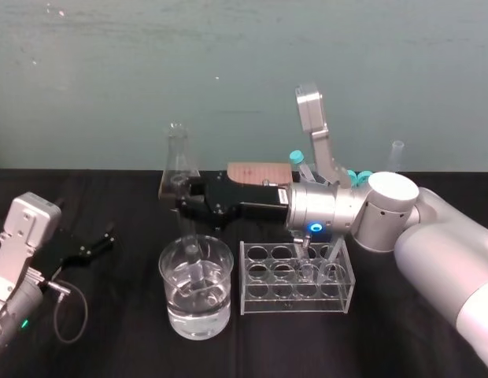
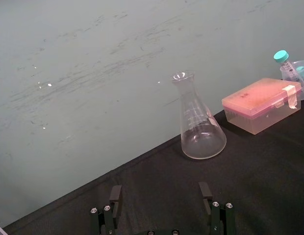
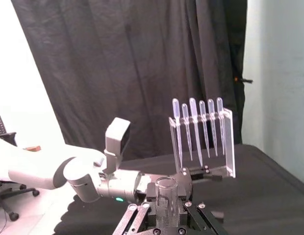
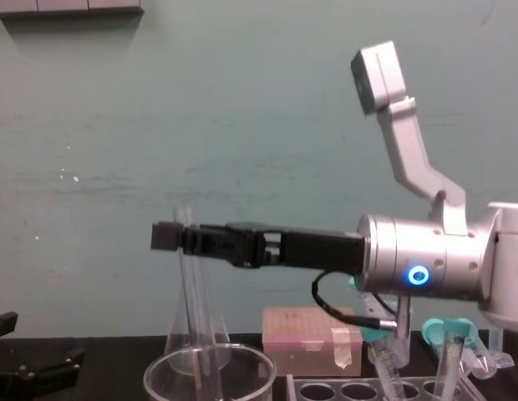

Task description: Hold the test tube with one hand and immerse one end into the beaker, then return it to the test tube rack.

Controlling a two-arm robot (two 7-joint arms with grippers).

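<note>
Jaws on my right gripper (image 4: 177, 237) are pinching the test tube (image 1: 198, 268) near its upper end. The gripper reaches level across the centre of the chest view, from the right edge toward the left. The tube hangs close to upright below my fingers, its open mouth just above them and its rounded lower end inside the beaker (image 1: 177, 315). The beaker stands on the black table (image 1: 110, 331) at lower centre of the head view and holds clear liquid in its lower part; I cannot tell whether the tube's tip sits below the liquid surface. The test tube rack (image 1: 256, 305) stands just to the right of the beaker, not touching it, with teal-capped tubes (image 4: 447, 332) leaning in its holes. An Erlenmeyer flask (image 1: 178, 157) and a pink box (image 1: 258, 172) stand farther back, near the wall. My left gripper (image 1: 106, 240) sits at the lower left of the head view, well apart from the beaker, its jaws spread.
</note>
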